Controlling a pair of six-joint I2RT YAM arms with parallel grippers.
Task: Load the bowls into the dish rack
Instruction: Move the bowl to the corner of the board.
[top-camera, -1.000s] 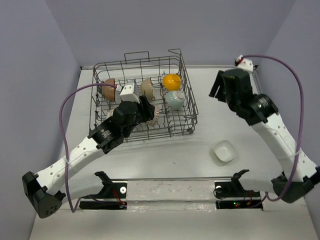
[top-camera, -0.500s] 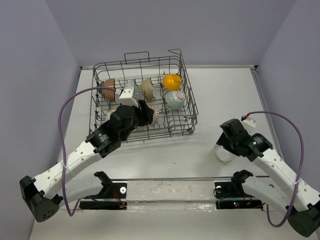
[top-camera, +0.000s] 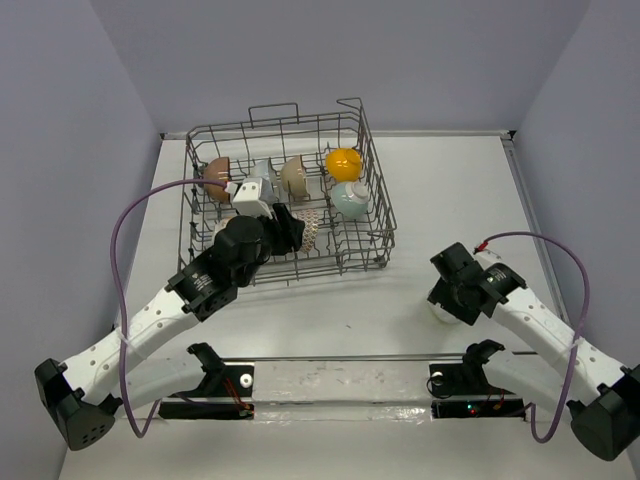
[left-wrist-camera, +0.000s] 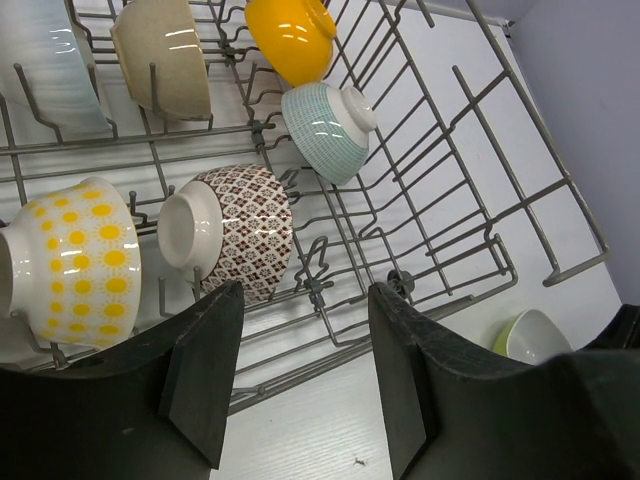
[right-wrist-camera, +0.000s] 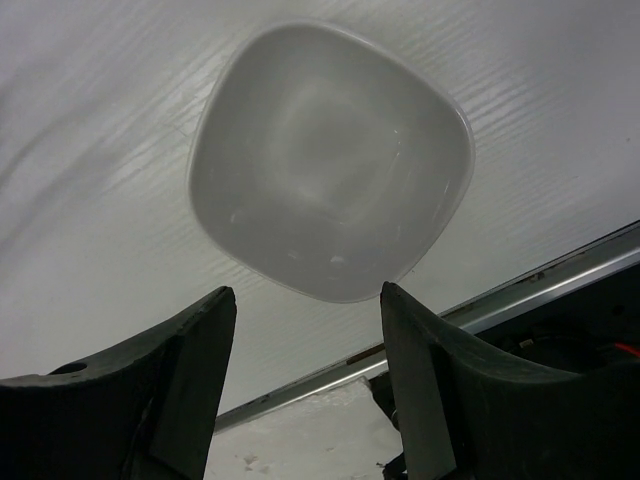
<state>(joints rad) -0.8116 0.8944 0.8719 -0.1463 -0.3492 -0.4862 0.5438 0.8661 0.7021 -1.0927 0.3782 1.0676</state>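
Mostly done: several bowls (left-wrist-camera: 240, 230) stand in the rack (top-camera: 378, 205); one white bowl (right-wrist-camera: 330, 160) lies on the table (top-camera: 330, 310), outside the rack, seemingly the last; the right gripper (right-wrist-camera: 305, 300) hangs over it, jaws apart, holding nothing; the left gripper (left-wrist-camera: 303, 295), likewise parted and empty, hovers over the rack's near rows

Dish rack (left-wrist-camera: 400, 283): grey wire.
Left wrist view:
- orange-yellow bowl (left-wrist-camera: 290, 38), 12 o'clock, plain
- teal bowl (left-wrist-camera: 325, 125), fine white grid
- brown bowl (left-wrist-camera: 245, 230), white diamond lattice
- white bowl (left-wrist-camera: 85, 260), 9 o'clock, yellow sunburst dots
- beige bowl (left-wrist-camera: 165, 65), plain

Right wrist view: square bowl (right-wrist-camera: 330, 160), plain white.
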